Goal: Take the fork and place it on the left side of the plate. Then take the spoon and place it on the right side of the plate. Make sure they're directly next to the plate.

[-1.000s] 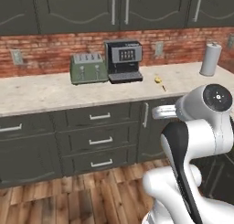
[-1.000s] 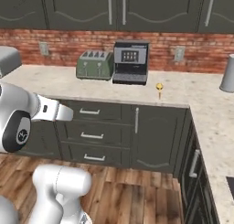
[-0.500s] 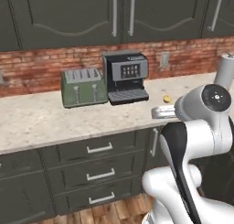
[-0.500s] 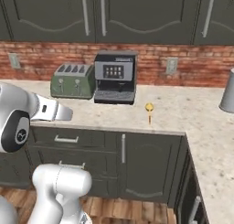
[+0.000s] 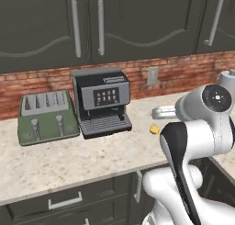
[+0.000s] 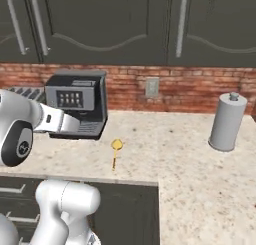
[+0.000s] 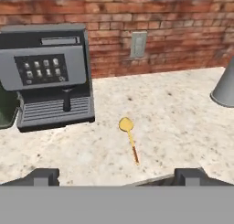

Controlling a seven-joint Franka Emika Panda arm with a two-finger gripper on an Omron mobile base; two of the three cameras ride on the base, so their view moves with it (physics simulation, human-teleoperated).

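Spoon (image 7: pixel 128 138) lies flat on the speckled counter (image 7: pixel 173 122), just ahead of my pincer (image 7: pixel 117 176) toward 12 o'clock, bowl far, handle running back toward 5 o'clock. My 2 fingertips (image 7: pixel 43 176) stand spread wide, holding nothing. Coffee machine (image 7: pixel 45 72) sits at 10 o'clock, grey canister (image 6: pixel 227 121) at 2 o'clock, brick wall (image 7: pixel 183 31) behind.

My left base view looks forward from behind the arm at the counter (image 5: pixel 69 160), close in. My right base view faces the same counter from the other side. Both share the coffee machine (image 5: pixel 101 100) and brick wall (image 6: pixel 190 89). My hand view looks down and forward across the counter.
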